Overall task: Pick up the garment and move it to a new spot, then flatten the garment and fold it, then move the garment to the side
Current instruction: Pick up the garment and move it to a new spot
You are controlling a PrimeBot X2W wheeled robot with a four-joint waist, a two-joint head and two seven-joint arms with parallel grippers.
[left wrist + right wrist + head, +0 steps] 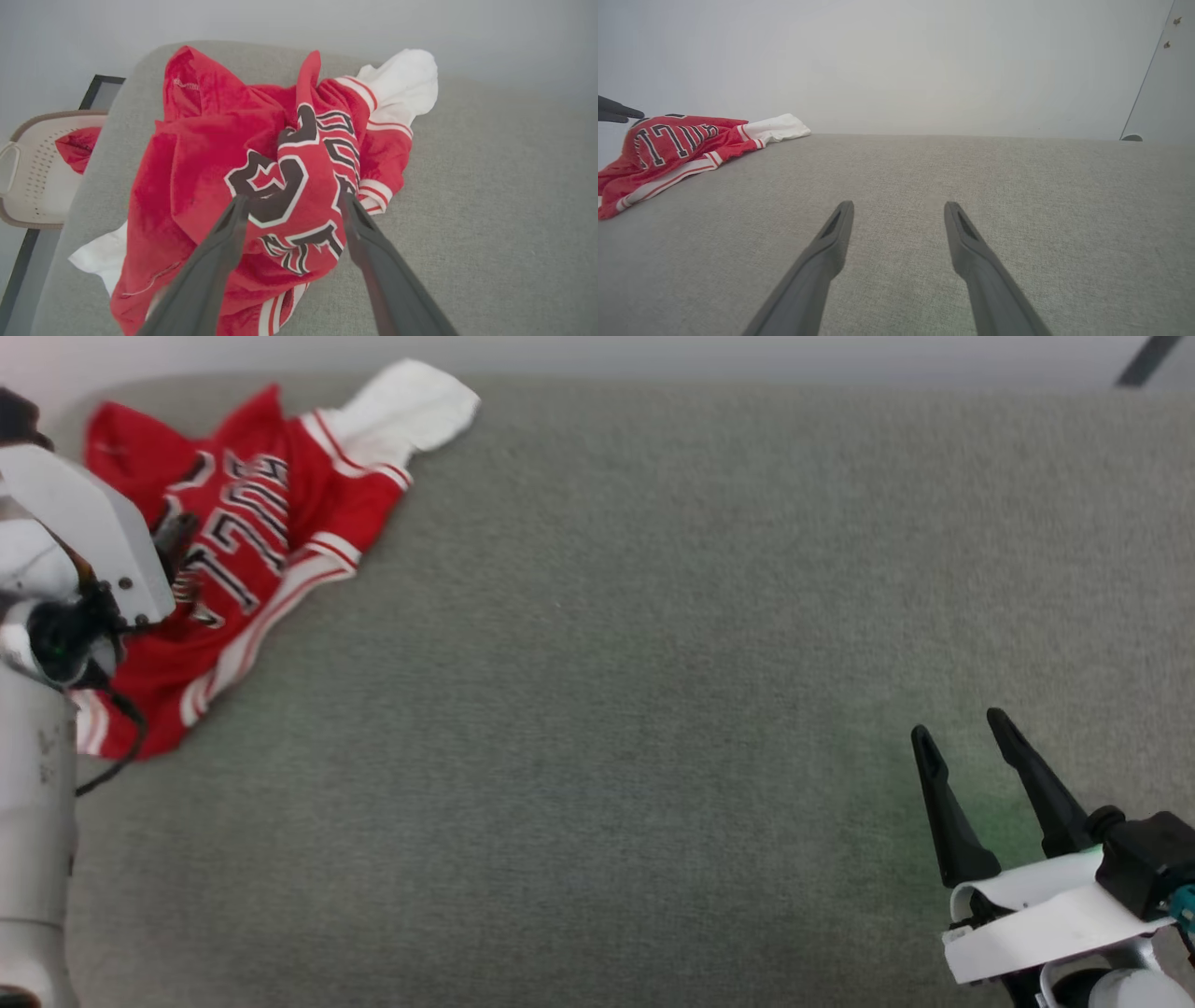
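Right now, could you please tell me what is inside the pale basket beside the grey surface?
A crumpled red cloth lies inside the perforated basket. The edge of the grey surface covers part of the basket and of the cloth, so anything else there cannot be seen.

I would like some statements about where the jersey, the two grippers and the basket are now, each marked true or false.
1. The jersey lies crumpled at a far corner of the grey surface, on the robot's left. True.
2. The right gripper holds a sleeve of the jersey. False: it is open over bare surface, well apart from the jersey.
3. The fingers of the left gripper stand apart over the jersey. True.
4. The perforated basket beside the surface has nothing in it. False: a red cloth lies in it.
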